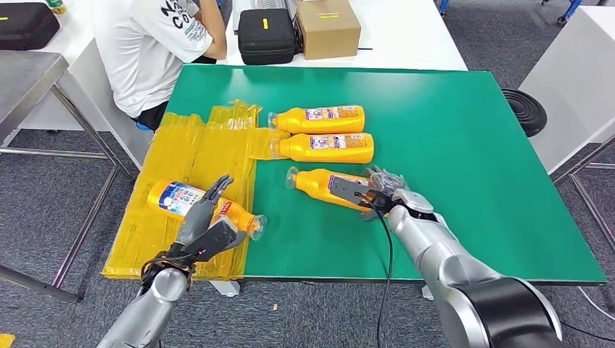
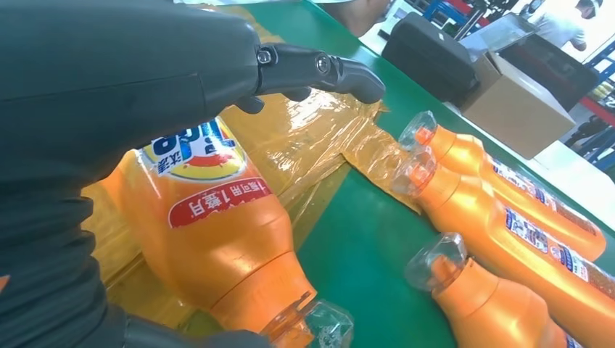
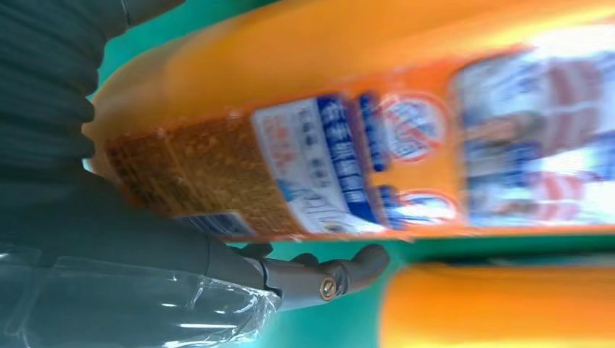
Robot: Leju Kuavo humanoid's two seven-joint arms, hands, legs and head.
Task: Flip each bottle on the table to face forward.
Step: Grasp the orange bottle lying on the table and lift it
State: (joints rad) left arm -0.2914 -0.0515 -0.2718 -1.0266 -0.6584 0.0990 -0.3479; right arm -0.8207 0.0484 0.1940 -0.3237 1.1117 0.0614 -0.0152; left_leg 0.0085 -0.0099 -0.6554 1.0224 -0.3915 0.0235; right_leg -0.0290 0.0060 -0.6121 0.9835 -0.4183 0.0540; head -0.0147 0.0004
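Bottles lie on the green tabletop (image 1: 471,167). Right robot hand (image 1: 377,190) grips the near bottle (image 1: 323,183); left robot hand (image 1: 207,217) rests open on the left bottle (image 1: 174,199). Smooth plastic could slip mid-turn.

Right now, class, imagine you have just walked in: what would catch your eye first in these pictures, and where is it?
Four orange bottles lie on their sides: three in a row on the green table, the nearest bottle under the right hand. The fourth bottle lies apart on the yellow plastic sheet at the table's left end, with the left hand over it. A person sits beyond the far left corner.
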